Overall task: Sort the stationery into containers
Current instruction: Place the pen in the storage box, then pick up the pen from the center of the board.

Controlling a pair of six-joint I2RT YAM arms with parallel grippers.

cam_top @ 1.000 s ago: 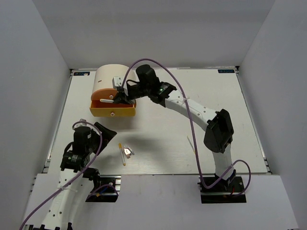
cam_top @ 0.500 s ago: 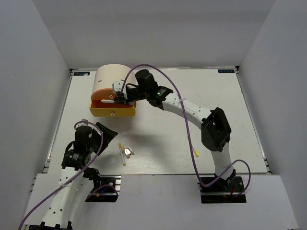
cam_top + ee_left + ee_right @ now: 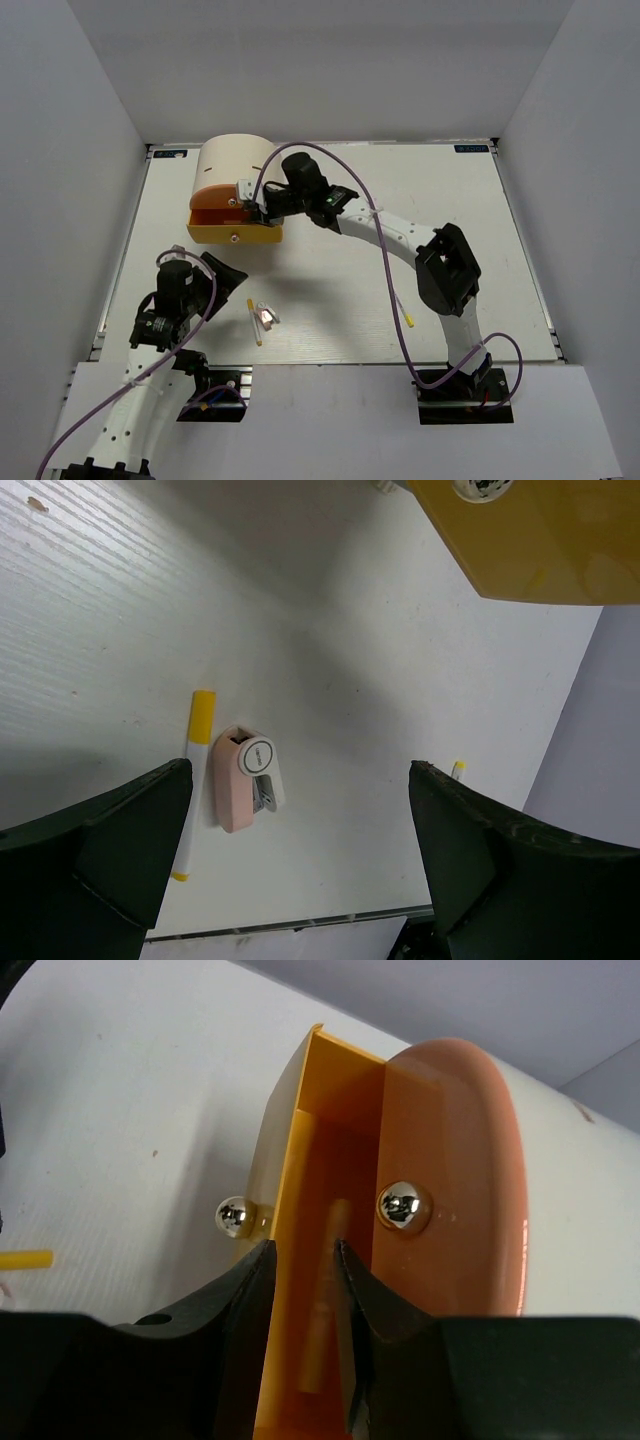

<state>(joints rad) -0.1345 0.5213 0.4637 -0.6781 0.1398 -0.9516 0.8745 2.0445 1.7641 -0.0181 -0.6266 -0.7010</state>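
The cream cabinet (image 3: 235,162) stands at the back left with its yellow drawer (image 3: 235,233) pulled out under the shut orange drawer (image 3: 214,195). My right gripper (image 3: 250,205) hangs over the open drawer. In the right wrist view its jaws (image 3: 300,1252) stand slightly apart, and a thin stick (image 3: 322,1310) lies inside the yellow drawer (image 3: 290,1260) between them, loose. My left gripper (image 3: 215,275) is wide open above the table. Beyond it lie a yellow and white stick (image 3: 195,770) and a pinkish clip (image 3: 245,780), side by side.
Another thin stick (image 3: 404,306) with a yellow tip lies on the table right of centre, beside the right arm's elbow. Two round metal knobs (image 3: 404,1206) sit on the drawer fronts. Grey walls close in the table (image 3: 330,300) on three sides.
My right gripper has moved down into the yellow drawer, and its jaws have parted, leaving the stick in the drawer. The left arm has stayed put.
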